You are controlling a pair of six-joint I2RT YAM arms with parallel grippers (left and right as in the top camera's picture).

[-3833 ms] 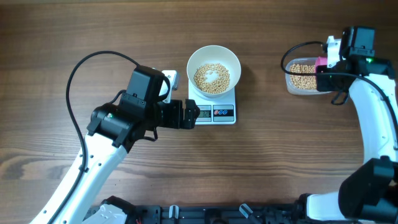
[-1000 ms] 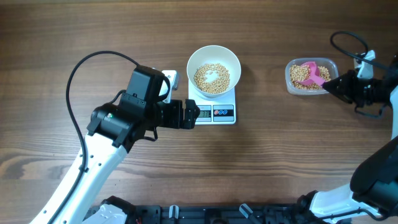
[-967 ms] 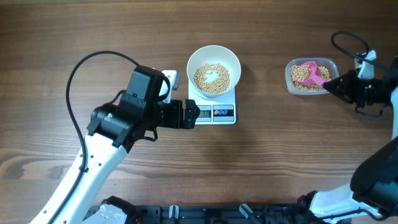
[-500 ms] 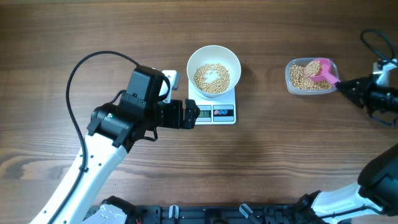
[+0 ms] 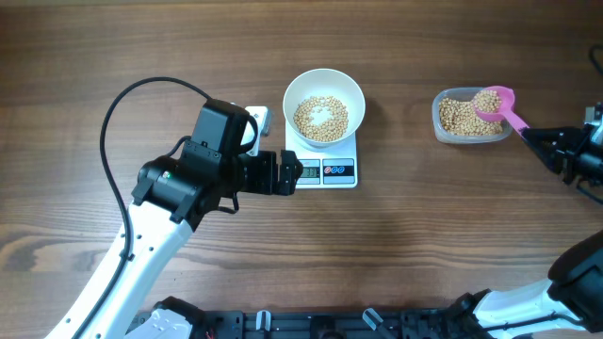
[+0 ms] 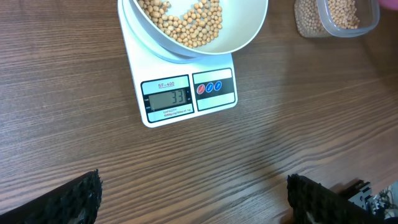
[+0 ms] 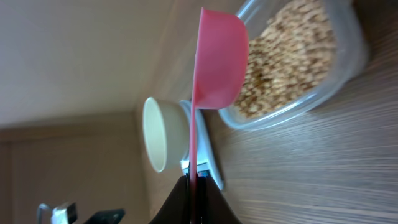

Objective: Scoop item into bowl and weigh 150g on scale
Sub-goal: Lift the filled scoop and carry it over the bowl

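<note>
While the pink scoop (image 5: 507, 108) hangs level over the clear container (image 5: 437, 127), well right of the scale (image 5: 323, 171), its cup is partly filled with beans (image 5: 488, 98). Held flat like that, the load should not spill on the carry.

- **Right fingers:** the right fingers (image 7: 180, 200) are pressed together, pinching the tip of the scoop's thin handle. That grip keeps the cup out ahead of the wrist.
- **Left fingers:** the left fingers (image 6: 68, 199) are spread wide and hold nothing. They hover at the scale's left edge, probably so you can read the display (image 6: 166, 98) from the wrist view.
- **Bowl:** the white bowl (image 5: 356, 92) sits on the scale. It holds a thin layer of beans with a bare white patch in the middle.
- **Display:** it looks like 33, but the last digit is unclear. My guess is you are well short of target, so more scoops are needed.
- **Container:** it sits on the desk (image 5: 424, 235), not touching the scale, with beans covering its bottom.
</note>
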